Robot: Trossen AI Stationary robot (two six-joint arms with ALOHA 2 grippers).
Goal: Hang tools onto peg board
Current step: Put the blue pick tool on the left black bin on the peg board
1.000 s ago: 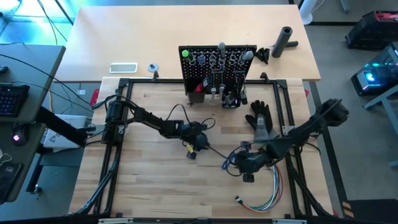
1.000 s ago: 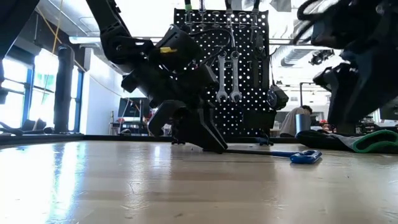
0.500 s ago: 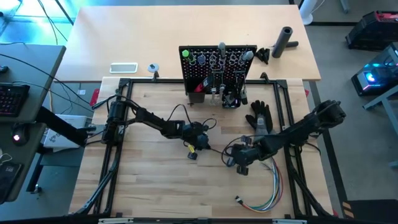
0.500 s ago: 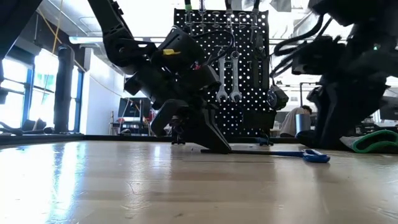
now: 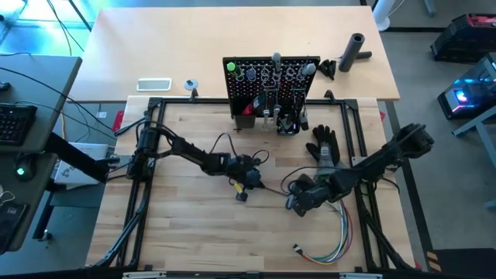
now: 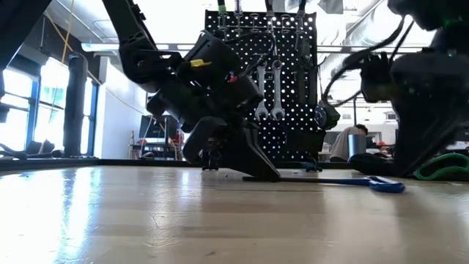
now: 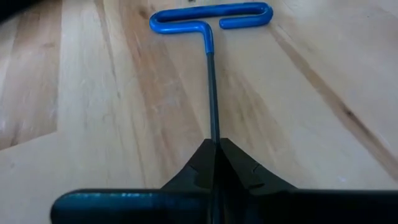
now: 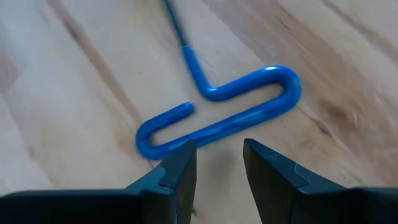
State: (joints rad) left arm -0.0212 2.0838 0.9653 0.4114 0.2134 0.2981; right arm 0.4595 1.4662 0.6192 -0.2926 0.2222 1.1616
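Currently the left gripper (image 7: 214,163) is low at the table's centre, its arm reaching in from the left and angled steeply down, fingers clamped on the thin shaft of the blue-handled hex key (image 7: 210,37). This tool lies flat on the wooden table (image 5: 194,225), well in front of the peg board (image 5: 271,85). Over the looped blue handle, the right gripper (image 8: 219,163) hovers with fingers apart, grasping nothing, its arm extended low from the right.
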